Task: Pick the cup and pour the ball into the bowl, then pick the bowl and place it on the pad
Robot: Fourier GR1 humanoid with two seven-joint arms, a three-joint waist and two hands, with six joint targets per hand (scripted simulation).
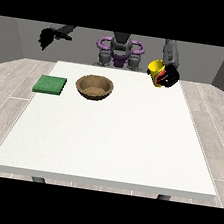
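The hand at the view's right (168, 75) curls around the yellow cup (156, 67), lifted above the surface (109, 144), right of the wooden bowl (94, 87) and green pad (50, 85); the opposite hand's (46, 37) fingers are unclear

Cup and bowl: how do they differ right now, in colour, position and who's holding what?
The cup is yellow; the bowl is brown. The cup is off the table, tilted and held by the hand at the view's right; the bowl sits upright on the table, untouched, beside the green pad. The cup looks narrower; the bowl is wide and shallow. Both are open containers.
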